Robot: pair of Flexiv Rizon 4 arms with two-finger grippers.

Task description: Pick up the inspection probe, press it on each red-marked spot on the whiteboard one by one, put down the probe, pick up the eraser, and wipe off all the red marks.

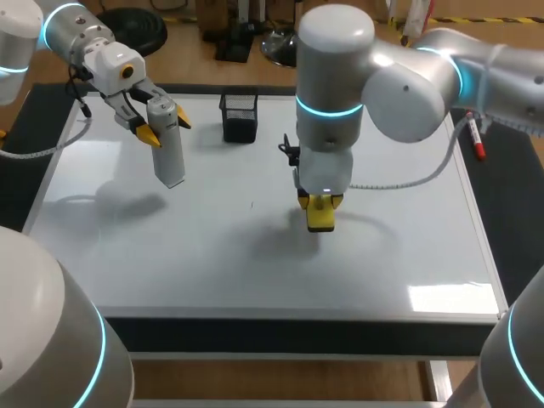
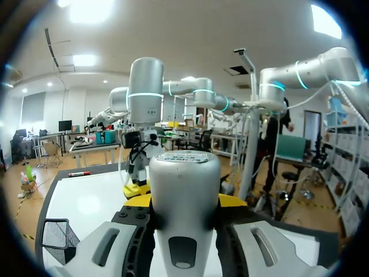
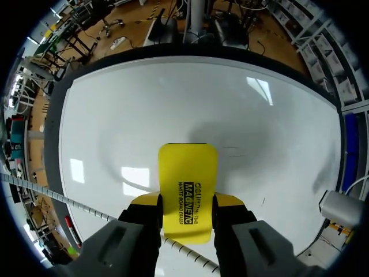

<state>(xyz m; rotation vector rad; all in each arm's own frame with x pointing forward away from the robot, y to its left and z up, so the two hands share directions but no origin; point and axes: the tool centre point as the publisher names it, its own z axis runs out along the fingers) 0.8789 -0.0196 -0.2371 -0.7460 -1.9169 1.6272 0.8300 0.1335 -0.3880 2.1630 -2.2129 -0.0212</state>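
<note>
My left gripper [image 1: 166, 127] is shut on the grey-white cylindrical probe [image 1: 168, 149] and holds it raised over the far left of the whiteboard [image 1: 212, 255]. In the left wrist view the probe [image 2: 184, 202] stands between the yellow fingertips [image 2: 140, 200]. Near the board's middle, my right gripper [image 1: 320, 204] points down and is shut on the yellow eraser [image 1: 320, 217]. In the right wrist view the eraser [image 3: 188, 187] sits low over the whiteboard [image 3: 173, 98]; I cannot tell whether it touches. No red marks show on the board.
A black mesh pen holder [image 1: 239, 116] stands at the board's far edge, between the two arms. A red marker [image 1: 478, 143] lies along the board's right edge. The board's near half is bare, with glare near the right front corner.
</note>
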